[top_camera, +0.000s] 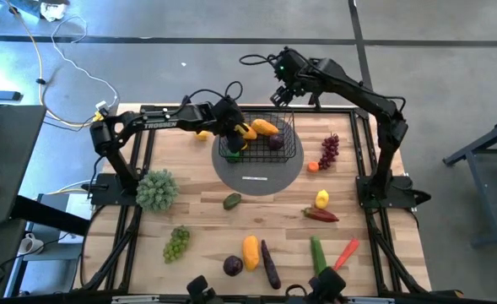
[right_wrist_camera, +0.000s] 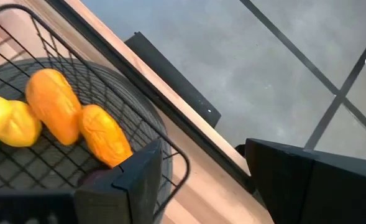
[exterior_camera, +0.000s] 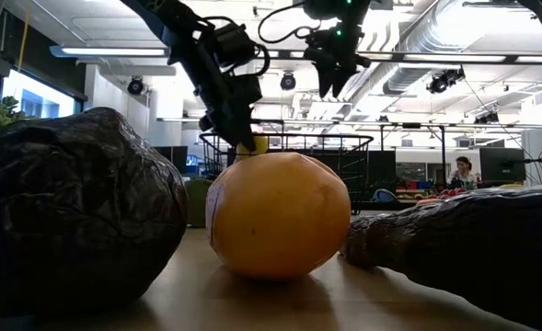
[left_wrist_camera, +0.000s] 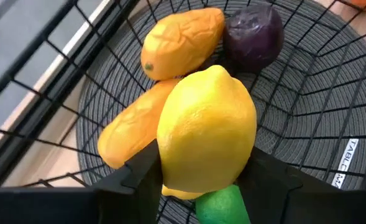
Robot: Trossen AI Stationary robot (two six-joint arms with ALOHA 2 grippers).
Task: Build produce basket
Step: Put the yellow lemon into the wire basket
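The black wire basket [top_camera: 265, 139] stands on a round grey disc [top_camera: 261, 173] at the table's far middle. In it lie two orange pieces [left_wrist_camera: 183, 37], a dark purple fruit [left_wrist_camera: 254, 34] and a green piece [left_wrist_camera: 223, 205]. My left gripper [top_camera: 235, 135] is over the basket's left part, shut on a yellow lemon [left_wrist_camera: 207, 127]. My right gripper [top_camera: 283, 95] hangs open and empty above the basket's far edge. More produce lies on the near half of the table. My left gripper pinches the lemon's two sides [left_wrist_camera: 167, 155] between its two fingers, coming from above and the table's left, slanting down. The lemon is inside the basket, just above the green piece and an orange piece; whether it rests on them I cannot tell.
On the table lie a leafy green head [top_camera: 157, 190], green grapes [top_camera: 177, 243], an avocado [top_camera: 231, 201], purple grapes [top_camera: 329, 150], a lemon [top_camera: 321, 199], a red pepper [top_camera: 320, 215], a cucumber [top_camera: 317, 253], a carrot [top_camera: 346, 252], an aubergine [top_camera: 270, 266] and an orange fruit [top_camera: 251, 252].
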